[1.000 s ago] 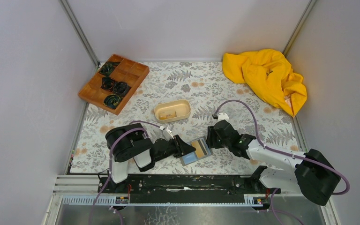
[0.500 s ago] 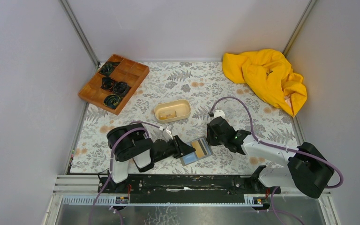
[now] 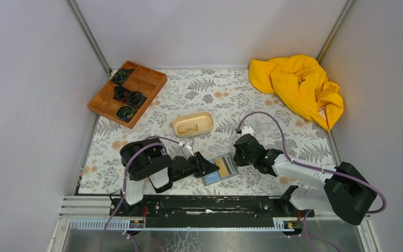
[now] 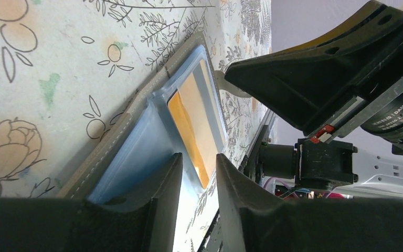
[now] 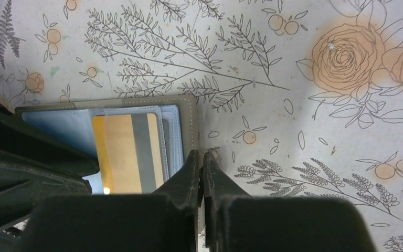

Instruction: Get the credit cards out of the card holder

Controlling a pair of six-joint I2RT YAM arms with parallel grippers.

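Spreading between grey walls (image 3: 204, 31), floral cloth (image 3: 231, 89); left end effector (image 4: 197, 160) apart, right end effector (image 5: 202, 156) together.

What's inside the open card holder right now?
One yellow-orange card with a grey stripe sits in the right pocket of the card holder. The left hand covers part of the other half, where no card shows.

Lab robot cell: plain grey walls (image 3: 31, 105), aluminium frame rails (image 3: 88, 35)

Left gripper (image 3: 209, 167) covers part of your card holder (image 3: 222, 168) from above, and whatever's in the oval tray (image 3: 176, 126) is too small to tell.
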